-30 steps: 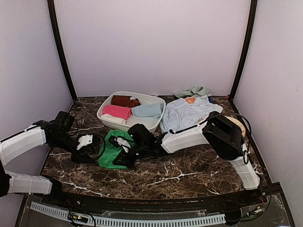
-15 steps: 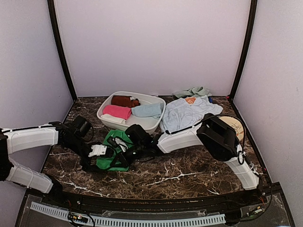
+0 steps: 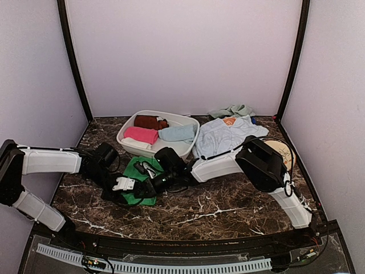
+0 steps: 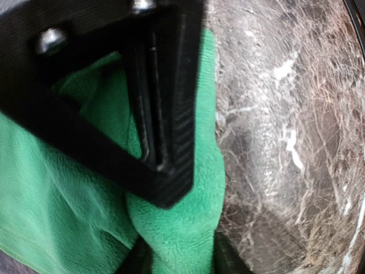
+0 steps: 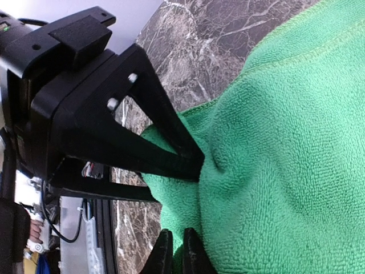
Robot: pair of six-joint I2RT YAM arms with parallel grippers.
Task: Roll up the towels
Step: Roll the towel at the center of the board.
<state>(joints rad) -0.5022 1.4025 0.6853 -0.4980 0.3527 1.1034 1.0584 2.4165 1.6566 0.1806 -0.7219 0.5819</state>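
Green towel [image 3: 134, 171]: lies bunched on the marble table [image 3: 228, 208], left of centre in the top view, just in front of the basin and between the two grippers.
Left gripper [image 4: 182, 260]: jaws partly open, clamped on a thick fold of the green towel that fills the gap between them.
Right gripper [image 5: 175, 251]: jaws almost together with only a narrow slit between them, pressed against the green towel; whether cloth is nipped between them cannot be told.
White basin [image 3: 182, 149]: upper centre, apart from the grippers.
Basin contents: a brown towel [image 3: 148, 121] at the back, a pink towel [image 3: 141, 135] on the left, a pale blue towel [image 3: 178, 133] on the right.
Right of the basin: a pale blue cloth [image 3: 222, 140] lying in a rumpled heap, touching the basin's rim.
Tan disc [image 3: 287, 149]: right edge, partly behind the right arm.
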